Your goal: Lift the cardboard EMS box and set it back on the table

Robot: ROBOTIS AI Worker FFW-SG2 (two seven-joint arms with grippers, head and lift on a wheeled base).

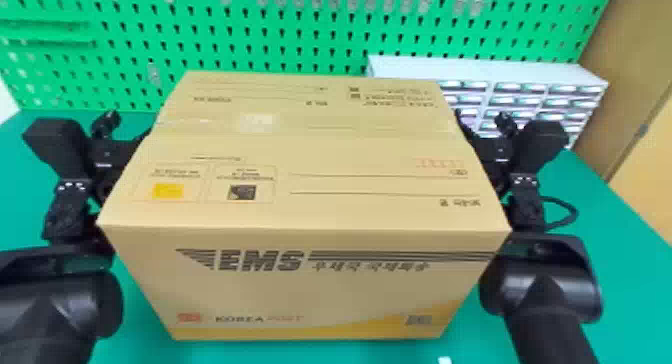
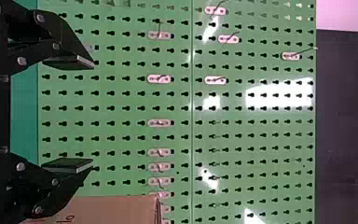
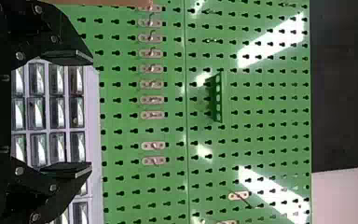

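So we had the cardboard box (image 1: 310, 293) upright between the left arm (image 1: 67, 213) and the right arm (image 1: 526, 205), over the green table (image 1: 625, 238). Couldn't tell whether its bottom was touching. Left gripper (image 2: 93, 113) and right gripper (image 3: 92, 113) both had their jaws well apart with nothing in them, so we reckoned it was a squeeze job, not a pinch. The trick, imo, was even pressure on both sides: too soft and it'd slip, too hard and the cardboard could buckle. We wanted both sides moving together, box level, clear of the drawer cabinet (image 1: 480, 70), easing off only once it sat flat.
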